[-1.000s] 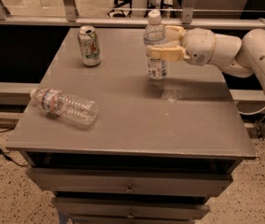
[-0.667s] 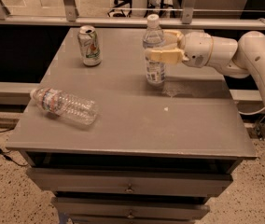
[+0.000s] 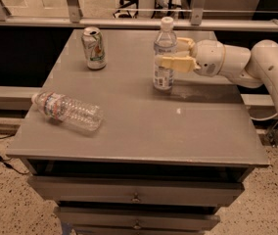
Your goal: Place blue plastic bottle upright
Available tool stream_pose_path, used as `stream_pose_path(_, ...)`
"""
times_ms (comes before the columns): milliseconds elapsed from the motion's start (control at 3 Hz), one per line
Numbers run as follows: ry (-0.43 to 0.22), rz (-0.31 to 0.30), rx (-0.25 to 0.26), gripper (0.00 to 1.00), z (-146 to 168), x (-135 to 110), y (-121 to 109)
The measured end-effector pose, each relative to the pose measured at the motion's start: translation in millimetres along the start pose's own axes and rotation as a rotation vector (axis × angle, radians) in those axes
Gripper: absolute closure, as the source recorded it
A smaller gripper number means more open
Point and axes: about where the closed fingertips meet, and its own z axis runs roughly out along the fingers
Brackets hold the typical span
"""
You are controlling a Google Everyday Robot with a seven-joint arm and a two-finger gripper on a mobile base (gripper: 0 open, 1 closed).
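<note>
Jaws are opening around the blue plastic bottle (image 3: 162,77); the gripper (image 3: 168,52) has lowered it upright onto the table (image 3: 129,131), so only backing away remains.

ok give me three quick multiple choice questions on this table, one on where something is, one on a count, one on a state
1. Where on the table is the drink can?
A. at the front edge
B. far back, on the left
C. on the right, beside the arm

2. How many plastic bottles are on the table?
A. one
B. two
C. three

3. How is the blue plastic bottle positioned?
A. lying on its side
B. upright, cap up
C. upside down on its cap

Answers:
1 B: the drink can stands at the far left of the table.
2 B: only the blue plastic bottle and the clear ribbed bottle are there.
3 B: its white cap points up, with the gripper at its middle, reaching in from the right; the ribbed bottle is the one lying down.
</note>
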Motion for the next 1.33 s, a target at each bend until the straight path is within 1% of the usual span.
stream_pose_path(333,0.012,0.007,0.006,0.00,-6.4,7.0,2.2)
stream_pose_path(667,0.043,0.000,0.008,0.00,-16.6,12.1,4.5)
stream_pose_path(1000,0.119,-0.021,0.023,0.00,-50.7,16.8,6.1)
stream_pose_path(1333,0.141,-0.026,0.022,0.00,-59.7,19.2,7.2)
